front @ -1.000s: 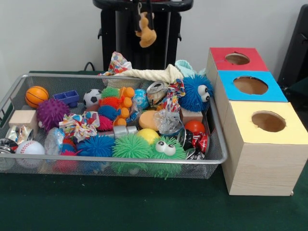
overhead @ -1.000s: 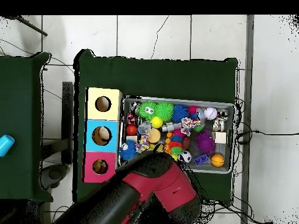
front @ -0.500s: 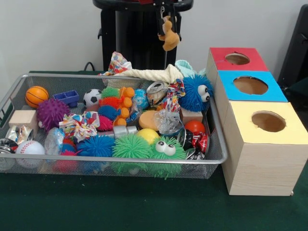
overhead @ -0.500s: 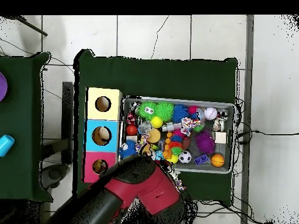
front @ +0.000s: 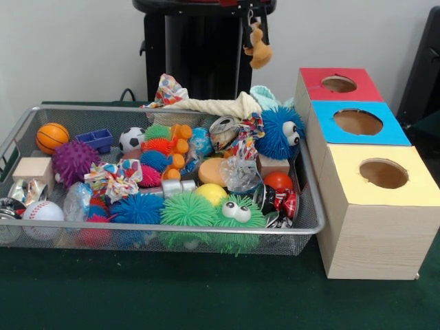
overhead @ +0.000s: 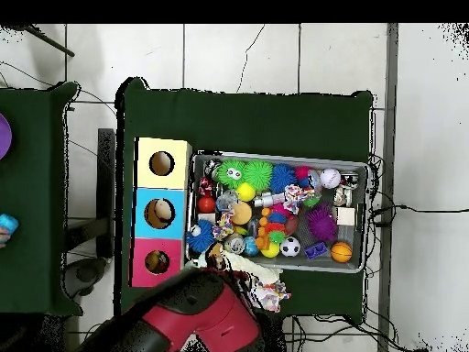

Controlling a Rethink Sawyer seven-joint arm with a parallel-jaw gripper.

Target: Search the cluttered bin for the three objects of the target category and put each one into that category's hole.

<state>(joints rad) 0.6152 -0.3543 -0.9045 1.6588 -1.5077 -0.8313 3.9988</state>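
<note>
My gripper [front: 255,25] hangs at the top of the front view, shut on a small tan plush toy [front: 260,49] that dangles below it. The toy is high above the back right corner of the wire bin [front: 172,228], a little left of the red box [front: 368,91]. The blue box [front: 393,130] and the yellow box [front: 416,187] stand in a row in front of the red one, each with a round hole on top. From overhead, the red arm [overhead: 197,316] hides the gripper and reaches toward the red box [overhead: 139,264].
The bin is full of spiky balls, sports balls, crumpled cans, wooden blocks and cloth bows. A blue fuzzy creature [front: 280,132] sits by the bin's right wall, and a rope toy [front: 213,105] lies over its back rim. A second green table [overhead: 27,197] stands at the overhead view's left.
The gripper has carried the plush toy steadily to the right in the front view, from above the bin's middle toward the red box. Overhead, the arm has swung a little to the left.
</note>
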